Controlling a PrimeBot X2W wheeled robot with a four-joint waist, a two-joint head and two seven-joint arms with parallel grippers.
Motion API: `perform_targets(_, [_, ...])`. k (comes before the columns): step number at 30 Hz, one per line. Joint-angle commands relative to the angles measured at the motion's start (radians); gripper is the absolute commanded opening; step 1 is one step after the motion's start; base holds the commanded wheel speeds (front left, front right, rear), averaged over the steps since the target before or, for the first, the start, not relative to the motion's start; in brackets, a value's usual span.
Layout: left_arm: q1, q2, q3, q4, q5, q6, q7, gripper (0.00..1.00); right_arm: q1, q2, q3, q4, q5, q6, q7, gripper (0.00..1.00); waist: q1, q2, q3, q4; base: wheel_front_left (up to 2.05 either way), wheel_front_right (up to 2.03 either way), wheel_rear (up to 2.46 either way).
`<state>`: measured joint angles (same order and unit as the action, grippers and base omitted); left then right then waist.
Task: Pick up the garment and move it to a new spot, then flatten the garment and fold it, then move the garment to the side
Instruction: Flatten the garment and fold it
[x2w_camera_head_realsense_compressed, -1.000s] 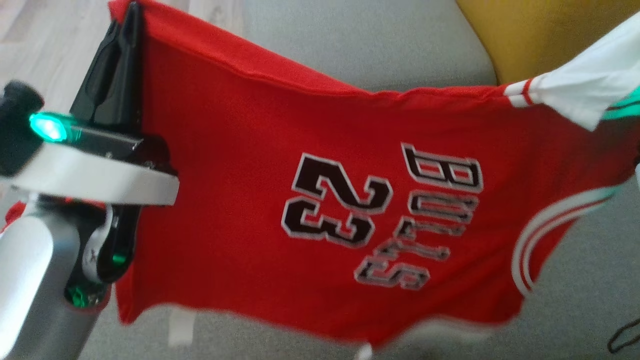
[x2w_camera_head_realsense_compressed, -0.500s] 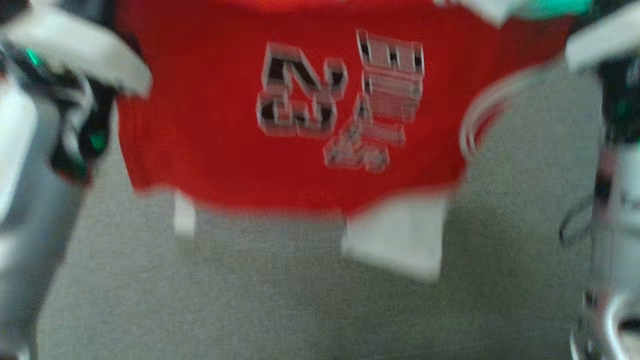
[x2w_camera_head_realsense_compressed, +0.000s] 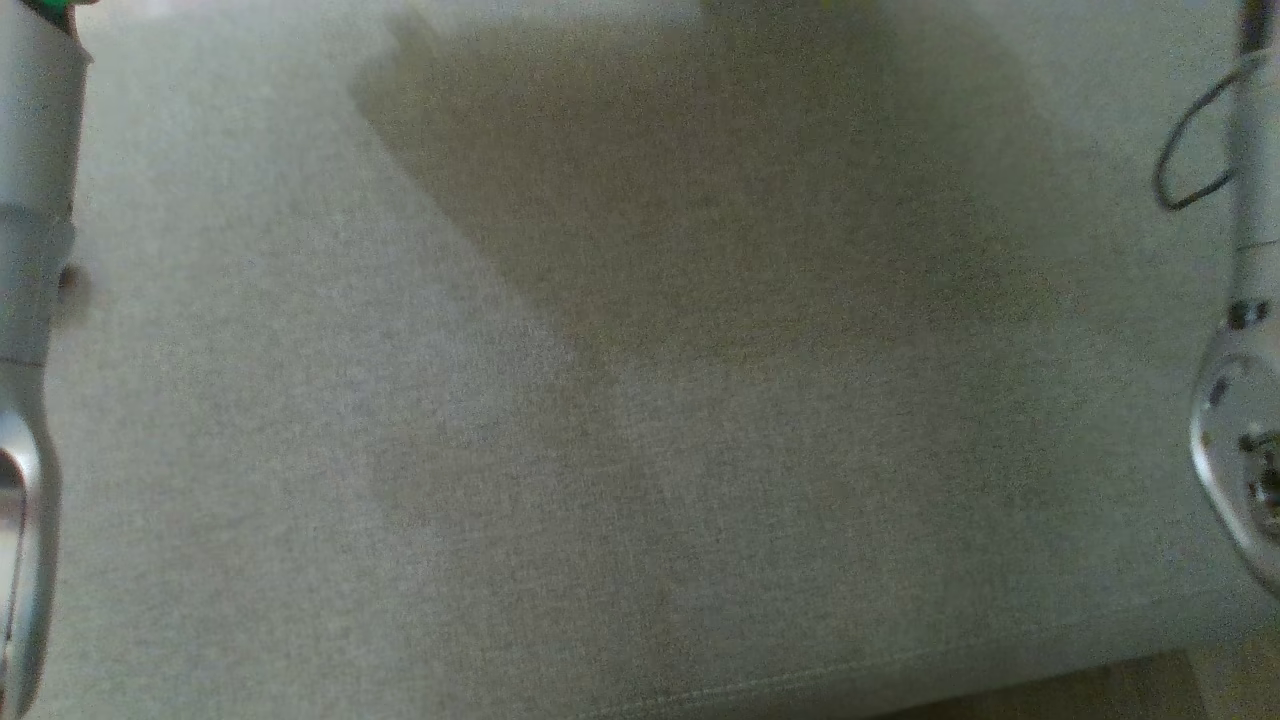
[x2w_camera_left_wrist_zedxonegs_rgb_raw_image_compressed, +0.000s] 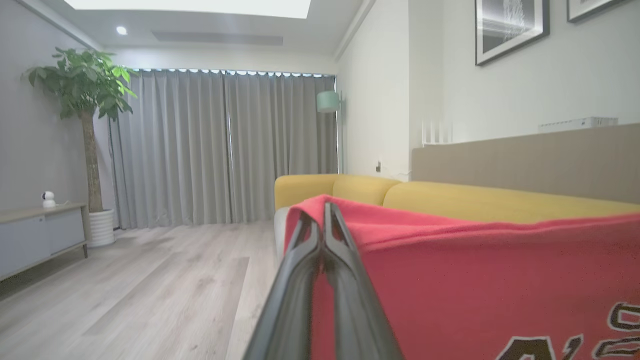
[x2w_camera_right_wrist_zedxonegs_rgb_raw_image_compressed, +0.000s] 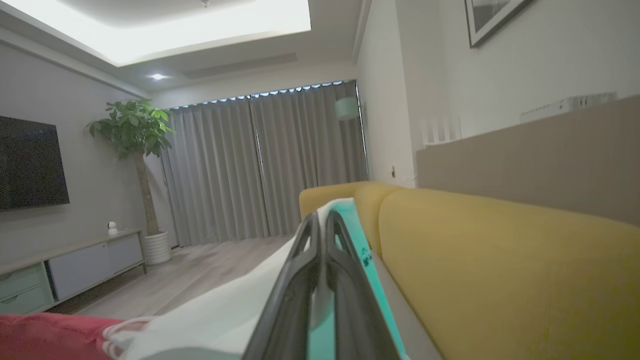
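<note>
Your left tool is clamped shut on the top edge of the red jersey garment with black lettering. It holds the cloth in the air in front of the yellow sofa back. Your right tool is pinched shut on the garment's white-and-teal sleeve end. I judge the pick-up done and the carry under way, so laying down, flattening, folding and moving aside all remain. For the grips, go by the wrist views. For the landing place, go by the head view: a grey woven seat cushion below, with a broad shadow across it.
</note>
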<state>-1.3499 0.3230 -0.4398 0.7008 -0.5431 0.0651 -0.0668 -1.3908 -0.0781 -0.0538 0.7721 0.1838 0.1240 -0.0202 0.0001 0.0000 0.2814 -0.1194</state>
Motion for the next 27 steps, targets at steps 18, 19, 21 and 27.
perform_targets(18, [0.175,-0.049,-0.003,0.338,-0.051,-0.166,-0.189,0.00,0.262,0.028,0.358,0.141,0.315,0.007,-0.240,0.00,-0.0001,0.0000,0.148,-0.001,0.00,0.00,0.00])
perform_targets(19, [0.190,-0.055,0.003,0.336,-0.060,-0.169,-0.190,0.00,0.282,0.028,0.353,0.130,0.311,0.007,-0.240,0.00,-0.0001,0.0000,0.137,0.003,0.00,0.00,0.00])
perform_targets(21, [0.231,-0.066,0.019,0.322,-0.079,-0.173,-0.193,0.00,0.338,0.028,0.322,0.083,0.303,0.007,-0.241,0.00,-0.0001,0.0000,0.108,0.012,0.00,0.00,0.00])
perform_targets(27, [0.467,-0.092,0.046,0.203,-0.093,-0.183,-0.195,0.00,0.623,0.013,0.231,-0.077,0.298,0.007,-0.241,0.00,-0.0001,0.0000,-0.034,0.048,0.00,0.00,0.00])
